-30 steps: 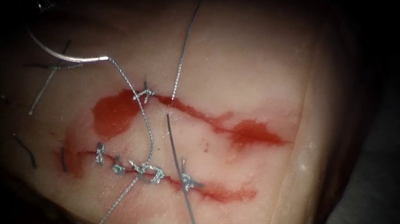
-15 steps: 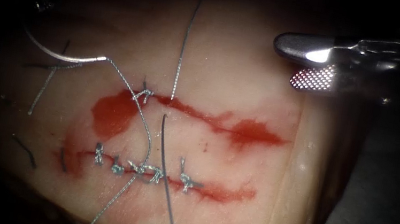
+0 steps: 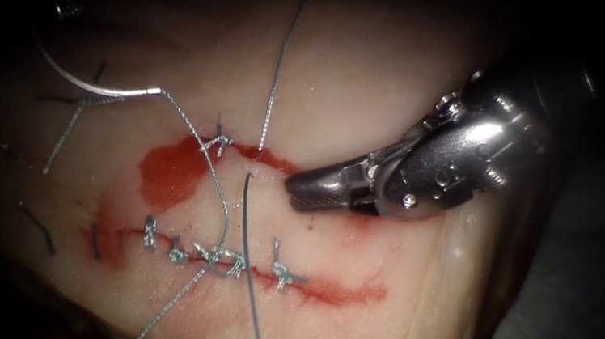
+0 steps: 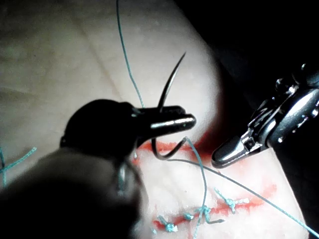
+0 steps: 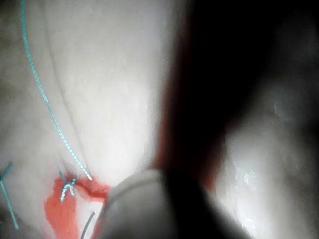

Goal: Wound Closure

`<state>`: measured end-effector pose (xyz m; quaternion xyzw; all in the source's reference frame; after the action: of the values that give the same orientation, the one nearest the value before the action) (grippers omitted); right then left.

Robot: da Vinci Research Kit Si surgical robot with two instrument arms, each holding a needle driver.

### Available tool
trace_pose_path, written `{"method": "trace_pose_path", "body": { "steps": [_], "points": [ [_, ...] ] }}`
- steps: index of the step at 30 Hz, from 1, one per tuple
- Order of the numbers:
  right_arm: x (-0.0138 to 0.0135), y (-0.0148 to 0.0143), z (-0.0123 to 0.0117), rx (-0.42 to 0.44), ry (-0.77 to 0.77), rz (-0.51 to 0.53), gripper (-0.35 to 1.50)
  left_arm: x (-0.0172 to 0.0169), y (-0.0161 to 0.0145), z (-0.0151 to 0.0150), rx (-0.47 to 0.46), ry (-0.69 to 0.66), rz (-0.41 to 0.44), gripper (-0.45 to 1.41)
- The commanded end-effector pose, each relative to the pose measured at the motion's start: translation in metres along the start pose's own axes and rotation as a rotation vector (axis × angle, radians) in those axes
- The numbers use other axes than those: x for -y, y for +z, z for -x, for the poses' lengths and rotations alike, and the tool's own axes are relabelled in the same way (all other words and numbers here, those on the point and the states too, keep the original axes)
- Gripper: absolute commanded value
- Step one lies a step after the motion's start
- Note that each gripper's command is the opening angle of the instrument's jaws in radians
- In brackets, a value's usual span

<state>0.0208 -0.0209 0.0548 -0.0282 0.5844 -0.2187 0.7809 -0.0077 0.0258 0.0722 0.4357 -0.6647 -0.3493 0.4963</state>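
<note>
We hold the needle [image 4: 168,88] mid-curve in our left tool's [image 4: 174,122] closed jaws, off the tissue [image 3: 364,98]. Our right tool [image 3: 316,188], jaws closed and empty, sits over the upper cut [image 3: 271,160].

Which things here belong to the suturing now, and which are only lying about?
In use:
- needle, held mid-curve by the left tool, not in the tissue
- its thread
- right tool, jaws shut, holding nothing

Lying about:
- cut ends of thread
- tied stitches
- red fluid
</note>
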Motion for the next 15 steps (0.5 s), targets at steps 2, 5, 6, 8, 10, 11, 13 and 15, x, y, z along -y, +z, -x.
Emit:
{"method": "trace_pose_path", "body": {
  "steps": [2, 5, 6, 8, 10, 11, 13, 15],
  "points": [
    [0.0000, 0.0025, 0.0010, -0.036, 0.024, 0.015, -0.35, -0.0008, 0.0003, -0.0001, -0.001, -0.002, -0.001, -0.45],
    [-0.0003, 0.0031, 0.0010, -0.047, 0.043, 0.039, -0.35, -0.0008, 0.0003, -0.0002, -0.001, -0.002, -0.001, -0.45],
    [-0.0008, 0.0039, 0.0010, -0.040, 0.042, 0.067, -0.35, -0.0008, 0.0004, -0.0002, 0.000, -0.001, 0.000, -0.45],
    [-0.0014, 0.0043, 0.0014, -0.032, 0.046, 0.073, -0.35, -0.0008, 0.0004, -0.0002, 0.000, -0.001, 0.001, -0.45],
    [-0.0016, 0.0044, 0.0015, -0.032, 0.047, 0.074, -0.16, -0.0008, 0.0005, -0.0002, 0.000, -0.001, 0.001, -0.45],
    [-0.0017, 0.0043, 0.0016, -0.032, 0.054, 0.074, 0.05, -0.0008, 0.0005, -0.0002, 0.000, -0.001, 0.001, -0.45],
    [-0.0020, 0.0041, 0.0018, -0.034, 0.032, 0.073, 0.41, -0.0008, 0.0005, -0.0003, 0.000, -0.001, 0.001, -0.45],
    [-0.0018, 0.0039, 0.0017, -0.023, 0.031, 0.084, 0.29, -0.0008, 0.0005, -0.0003, 0.000, -0.006, 0.001, -0.45]
  ]
}}
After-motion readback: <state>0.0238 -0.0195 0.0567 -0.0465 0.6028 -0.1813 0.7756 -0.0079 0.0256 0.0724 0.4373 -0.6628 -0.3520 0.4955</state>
